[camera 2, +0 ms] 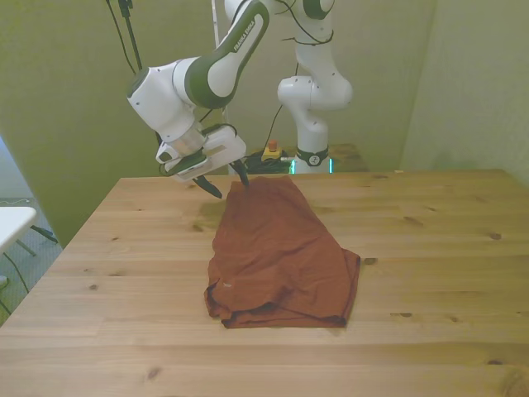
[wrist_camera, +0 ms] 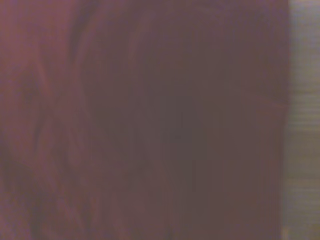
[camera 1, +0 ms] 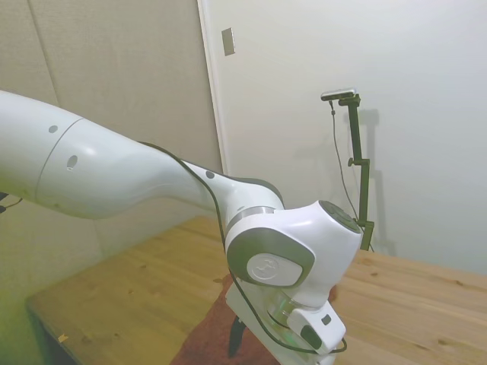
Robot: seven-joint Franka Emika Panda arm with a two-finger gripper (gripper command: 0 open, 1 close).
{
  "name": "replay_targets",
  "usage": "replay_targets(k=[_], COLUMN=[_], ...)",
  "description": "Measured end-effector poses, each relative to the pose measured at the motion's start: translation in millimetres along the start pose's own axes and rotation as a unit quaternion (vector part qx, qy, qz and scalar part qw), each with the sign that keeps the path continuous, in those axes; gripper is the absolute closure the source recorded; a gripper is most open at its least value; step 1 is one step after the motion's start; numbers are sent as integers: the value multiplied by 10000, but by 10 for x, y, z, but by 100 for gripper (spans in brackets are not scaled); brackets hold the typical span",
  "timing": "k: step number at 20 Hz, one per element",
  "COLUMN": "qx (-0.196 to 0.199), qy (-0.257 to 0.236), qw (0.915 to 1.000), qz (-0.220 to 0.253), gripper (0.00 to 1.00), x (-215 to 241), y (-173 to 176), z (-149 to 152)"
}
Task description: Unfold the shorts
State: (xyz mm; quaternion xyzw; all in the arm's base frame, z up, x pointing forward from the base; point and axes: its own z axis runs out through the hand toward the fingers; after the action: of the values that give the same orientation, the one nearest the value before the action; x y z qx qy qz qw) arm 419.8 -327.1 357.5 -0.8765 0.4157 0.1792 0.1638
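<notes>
A: Side view first. What shows?

B: Mostly the white arm. Below the wrist, a strip of the shorts [camera 1: 205, 342] lies on the wooden table [camera 1: 137, 296], and one dark finger points down at the cloth. The other finger is hidden, so I cannot judge the claw's spread from here.

A: And the front view?

B: The shorts [camera 2: 277, 256] lie folded near the table's [camera 2: 430, 248] middle, narrow at the far end and wider toward the camera, with doubled layers along the near hem. The gripper [camera 2: 227, 179] sits at the far narrow end, its two dark fingers spread wide apart. One finger comes down at the cloth's far corner; whether it touches I cannot say. The other hangs over bare wood on the front view's left. Nothing is held.

A: How would the fabric handle?

B: Light, limp and thin, I'd judge; it should drape and slide on the wood rather than keep its shape. A pinch at an edge or corner of the upper layer seems best, taking one layer only.

A: Wrist view?

B: Blurred rust-red shorts [wrist_camera: 150, 120] fill it, with a sliver of table [wrist_camera: 305, 150] at one side.
</notes>
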Motion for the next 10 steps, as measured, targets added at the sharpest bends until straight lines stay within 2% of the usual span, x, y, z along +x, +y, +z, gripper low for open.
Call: replay_targets(k=[5, 6, 10], qx=[-13, -14, 38], qy=[-100, -108, -54], qw=[9999, 9998, 9996], qz=[-118, -154, -270], gripper=[0, 100, 100], x=[-106, -148, -332], y=[-90, -110, -140], z=[99, 110, 63])
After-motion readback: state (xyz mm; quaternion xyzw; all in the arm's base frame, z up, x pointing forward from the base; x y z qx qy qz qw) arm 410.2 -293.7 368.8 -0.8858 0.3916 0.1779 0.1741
